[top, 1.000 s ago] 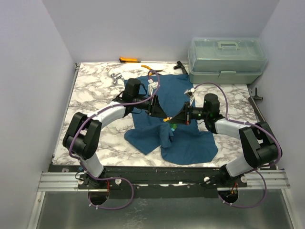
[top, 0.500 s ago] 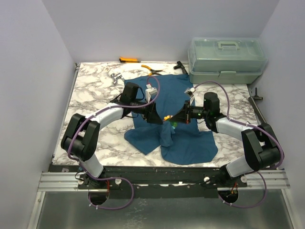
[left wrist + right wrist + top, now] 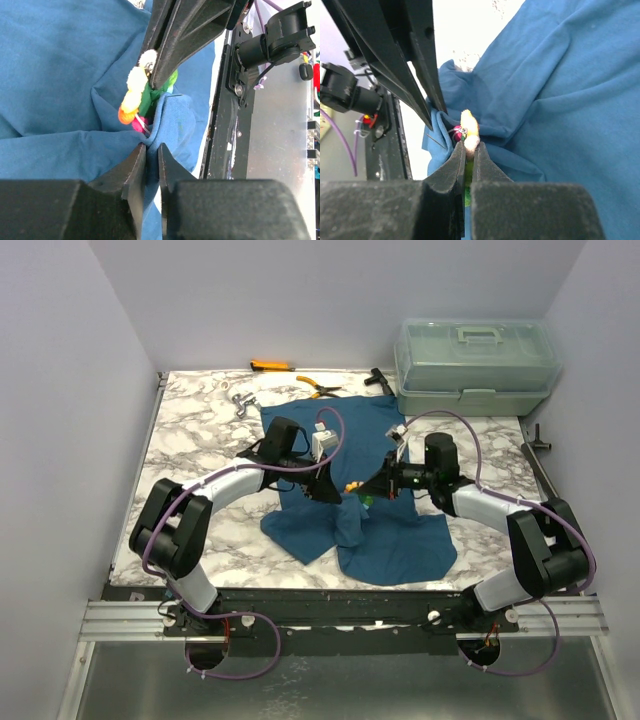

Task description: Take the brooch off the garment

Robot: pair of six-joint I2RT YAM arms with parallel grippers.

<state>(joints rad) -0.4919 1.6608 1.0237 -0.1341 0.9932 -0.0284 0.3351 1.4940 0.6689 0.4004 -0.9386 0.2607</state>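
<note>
Right claw (image 3: 468, 146) is clamped shut on the brooch (image 3: 468, 122), which sits on a raised fold of the shirt (image 3: 60, 75); left claw (image 3: 151, 148), nearly closed, pinches that fold just beside it.

From above, the brooch (image 3: 352, 487) is just a small bright cluster of orange, yellow and green beads. In the left wrist view the right gripper (image 3: 152, 70) covers part of it, and a fold of the garment (image 3: 60, 75) hides where its pin goes. The garment runs off that picture's edges.
</note>
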